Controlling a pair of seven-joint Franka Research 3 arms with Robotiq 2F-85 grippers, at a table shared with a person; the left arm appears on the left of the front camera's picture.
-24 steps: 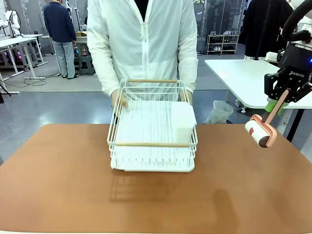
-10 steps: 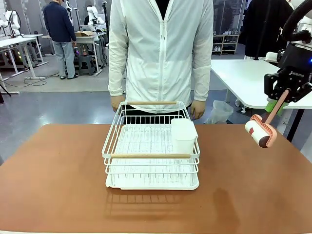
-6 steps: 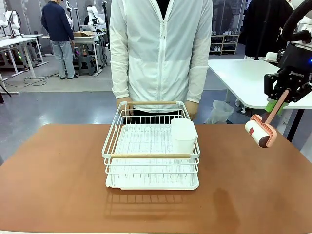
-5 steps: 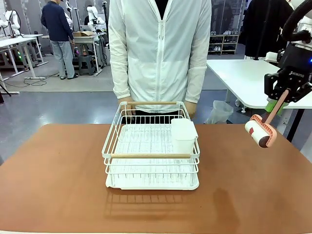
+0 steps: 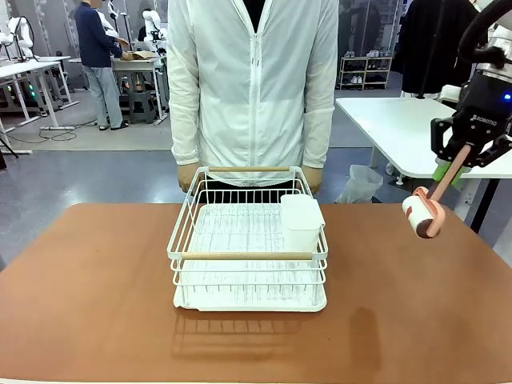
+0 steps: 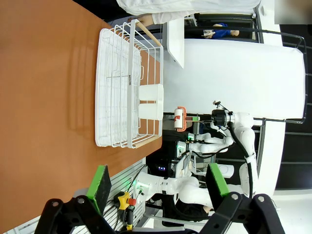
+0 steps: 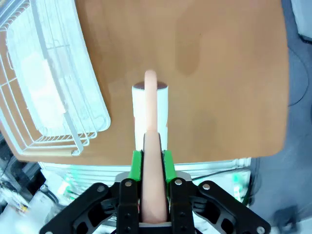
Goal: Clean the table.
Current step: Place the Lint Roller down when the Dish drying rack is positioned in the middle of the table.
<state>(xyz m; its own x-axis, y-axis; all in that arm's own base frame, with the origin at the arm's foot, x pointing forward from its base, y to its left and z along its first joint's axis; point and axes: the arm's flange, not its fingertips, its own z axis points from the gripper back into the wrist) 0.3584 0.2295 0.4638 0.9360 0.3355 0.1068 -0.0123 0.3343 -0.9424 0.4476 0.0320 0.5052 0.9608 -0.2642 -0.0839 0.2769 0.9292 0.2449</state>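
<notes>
Reddish-brown and matte, the table [image 5: 96,304] is spreading across the front view, its near edge running out of the picture at the bottom. A white wire dish rack [image 5: 248,240] is sitting on it near the far side, roughly in the middle, with a wooden bar across its front and another across its back. A white cup-like holder [image 5: 302,220] is hanging inside the rack's right end. What lies under the rack's wire floor is hard to make out.

The person in a white jacket [image 5: 252,80] is standing just behind the rack, cut off above the shoulders by the top edge. Both of the person's hands are hanging low behind the rack's far rim and are partly hidden by it; whether they are touching the wire cannot be told.

The right gripper [image 5: 453,164] is hanging in the air over the table's right edge, fingers pointing down and slightly toward the middle. It is clamping the pink handle of a lint roller [image 5: 420,216], whose white roll is dangling below it, clear of the tabletop. In the right wrist view the green pads [image 7: 137,165] are pressing the handle from both sides.

In the left wrist view the left gripper [image 6: 158,187] is standing wide apart with nothing between its pads, looking across the table toward the rack from well away.
</notes>
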